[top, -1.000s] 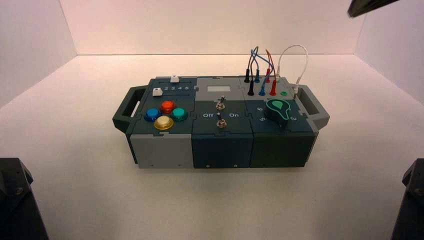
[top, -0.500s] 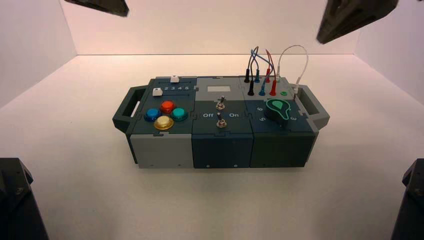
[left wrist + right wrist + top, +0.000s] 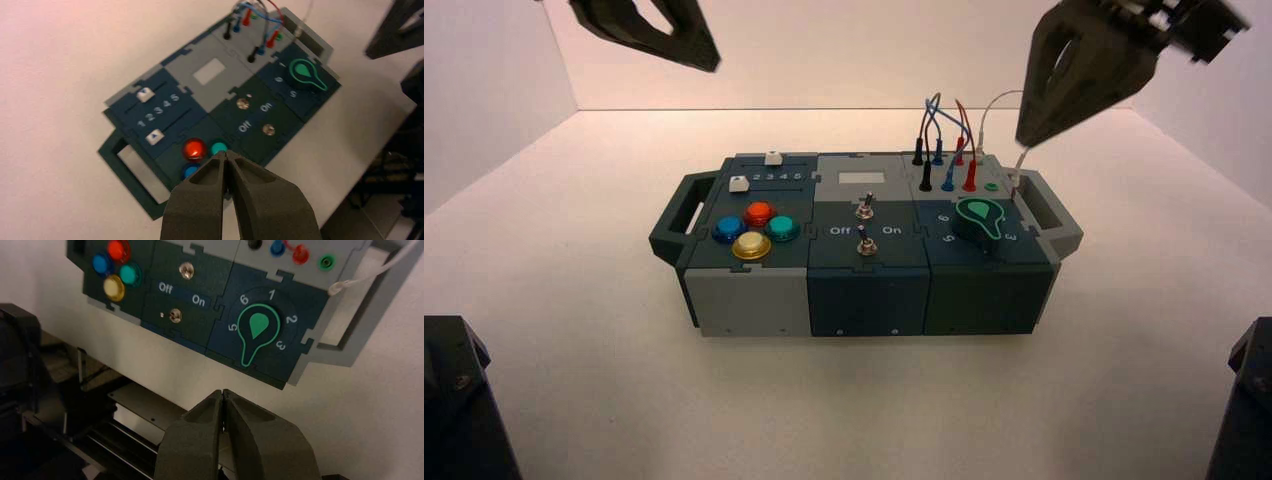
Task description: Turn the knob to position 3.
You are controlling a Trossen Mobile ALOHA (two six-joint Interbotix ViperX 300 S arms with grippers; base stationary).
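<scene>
Five white digits read around the dark knob point(image 3: 258, 326), at four o'clock on the box point(image 3: 864, 300): 6, 1, 2, 3 point(image 3: 281, 345), 5. Pointer tail lies between 3 and 5. Switch panel point(image 3: 185, 295): "Off", "On". Slider panel point(image 3: 167, 120): "1 2 3 4 5". Left gripper point(image 3: 225, 153) hovers toward eleven o'clock, right gripper point(image 3: 223, 391) toward one; both jaws together.

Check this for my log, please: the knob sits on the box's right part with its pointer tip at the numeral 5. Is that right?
Not quite: the right wrist view shows the tip of the knob in the unnumbered stretch between the 5 and the 3. It does sit on the box's right part.
</scene>
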